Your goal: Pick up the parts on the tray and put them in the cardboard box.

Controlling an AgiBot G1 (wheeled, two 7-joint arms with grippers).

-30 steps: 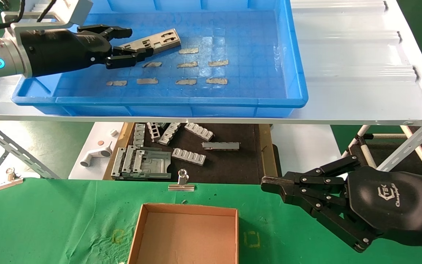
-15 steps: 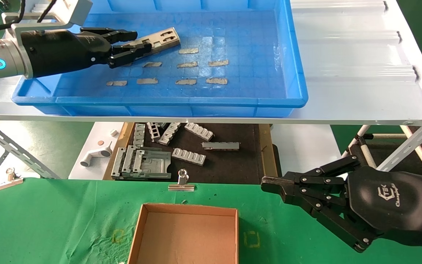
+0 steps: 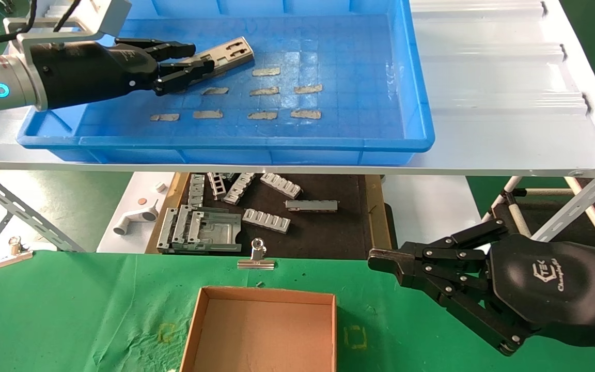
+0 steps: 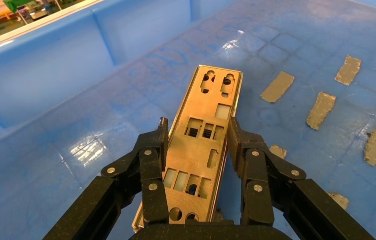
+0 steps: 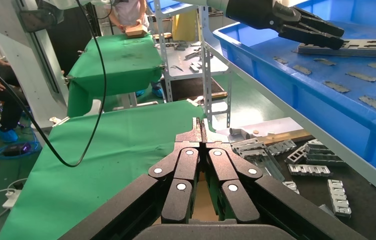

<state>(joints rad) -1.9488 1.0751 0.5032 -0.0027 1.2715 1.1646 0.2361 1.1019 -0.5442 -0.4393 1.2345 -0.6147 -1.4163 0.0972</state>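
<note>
One part (image 3: 224,55), a silver punched plate, is in the tray (image 3: 411,103), at the tray's far-left area, with tan tape scraps (image 3: 262,90) spread over the floor nearer the tray's middle. The left gripper (image 3: 186,59) reaches into the tray from its left side; in the left wrist view its fingers (image 4: 152,155) press against both long edges of the plate (image 4: 201,150), gripping it at its nearer half while the far end sticks out past the fingertips. Whether the plate is clear of the tray floor cannot be told. The tray's right quarter is bare floor. The cardboard box (image 3: 264,330) sits below the tray on the green cloth (image 3: 70,310) with nothing in it. The right gripper (image 3: 380,261) hangs to the right of the box, fingers pressed together, holding nothing.
</note>
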